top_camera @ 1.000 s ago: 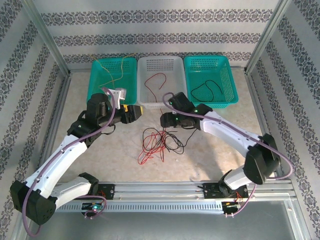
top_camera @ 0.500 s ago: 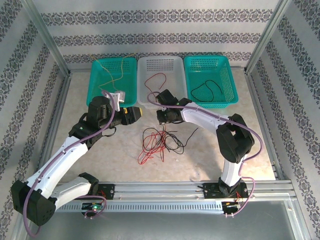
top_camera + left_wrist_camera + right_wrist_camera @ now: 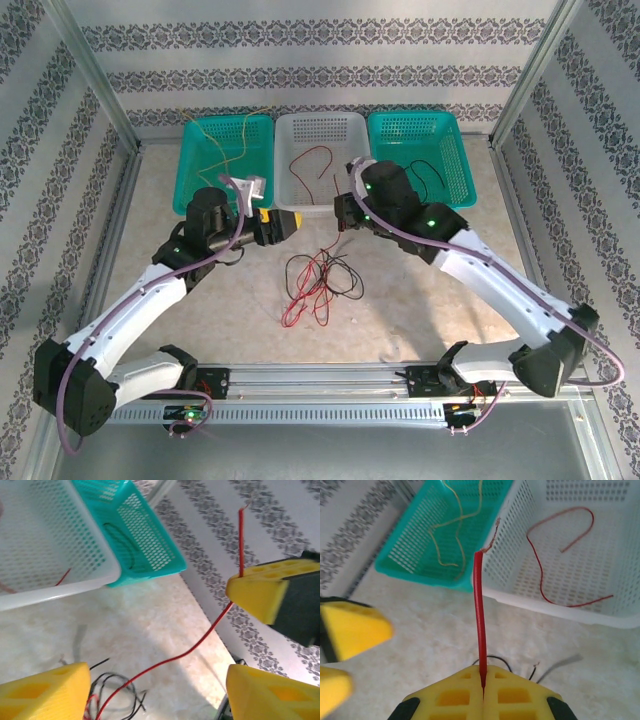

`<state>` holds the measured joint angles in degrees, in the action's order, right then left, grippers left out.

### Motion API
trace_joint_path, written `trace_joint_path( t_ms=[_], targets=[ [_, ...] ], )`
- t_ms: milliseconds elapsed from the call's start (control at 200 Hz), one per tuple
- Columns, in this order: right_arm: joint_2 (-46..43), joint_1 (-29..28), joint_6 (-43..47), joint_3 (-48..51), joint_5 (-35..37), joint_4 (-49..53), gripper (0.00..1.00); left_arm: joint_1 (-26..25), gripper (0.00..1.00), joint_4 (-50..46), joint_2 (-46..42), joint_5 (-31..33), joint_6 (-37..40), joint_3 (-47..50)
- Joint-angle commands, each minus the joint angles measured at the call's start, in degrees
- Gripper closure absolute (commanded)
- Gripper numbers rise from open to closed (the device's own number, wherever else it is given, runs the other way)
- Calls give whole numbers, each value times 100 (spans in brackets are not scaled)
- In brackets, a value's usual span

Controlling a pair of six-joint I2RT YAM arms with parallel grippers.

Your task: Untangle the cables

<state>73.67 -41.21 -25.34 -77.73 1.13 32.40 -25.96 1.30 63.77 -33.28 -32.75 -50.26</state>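
Red wire (image 3: 479,605) is the matter of this step; the right gripper (image 3: 483,677) is closed tight on it, the two yellow pads pressed together with no gap, and the short free end stands up out of them with bare strands at its tip. From the pads the wire runs down, as the left wrist view shows, to the tangle (image 3: 318,285) of red and black cables lying on the table (image 3: 440,320) between the two arms, in front of the baskets. The left gripper (image 3: 287,222) is wide open and has hold of nothing; it hangs above the table just beside the right one; whether the wire passes between its fingers (image 3: 45,690) cannot be told.

The sorting seems partly done: a yellow wire (image 3: 222,150) lies in the left teal basket (image 3: 190,185), another red one (image 3: 318,160) in the white basket (image 3: 318,128), a black one (image 3: 410,178) in the right teal basket (image 3: 455,190).

The step in hand is probably the drawing of this one wire out of the heap. The next move asks for a slow pull up and toward the white basket; the heap may come along, so the left gripper would likely have to press or pinch the other wires down.
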Motion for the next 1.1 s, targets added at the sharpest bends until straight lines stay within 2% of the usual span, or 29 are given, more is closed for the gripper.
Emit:
trace_joint_path(
  t_ms=[0, 110, 210, 320, 405, 465, 585, 770, 924, 989, 1099],
  targets=[
    [-133, -111, -59, -380, 200, 341, 100, -301, 24, 1081, 123, -394, 363, -258],
    [-259, -166, -84, -796, 265, 501, 100, -704, 22, 1382, 504, -512, 679, -598],
    [-384, -181, -171, -1132, 257, 512, 100, -1014, 23, 1575, 887, -356, 944, -796],
    [-505, -188, -242, -1465, 219, 513, 100, -1113, 25, 1962, 1288, -172, 880, -859],
    [-572, -188, -265, -1675, 180, 528, 100, -1131, 26, 2343, 1560, -314, 676, -884],
    [-590, -181, -253, -1806, 174, 539, 100, -1140, 31, 2408, 1758, -472, 582, -976],
    [-630, -127, -235, -2029, 149, 532, 100, -1157, 49, 2296, 2000, -692, 457, -1056],
    [-670, 119, -267, -2443, 43, 487, 100, -1193, 49, 2498, 1845, -566, 205, -498],
    [-626, 318, -300, -2957, -208, 504, 100, -1227, 55, 2458, 1730, -531, 18, -124],
    [-619, 383, -313, -3123, -291, 504, 100, -1245, 54, 2454, 1663, -520, -35, -34],
    [-606, 482, -324, -3328, -361, 530, 100, -1245, 37, 2284, 1497, -516, 0, 9]
  ],
)
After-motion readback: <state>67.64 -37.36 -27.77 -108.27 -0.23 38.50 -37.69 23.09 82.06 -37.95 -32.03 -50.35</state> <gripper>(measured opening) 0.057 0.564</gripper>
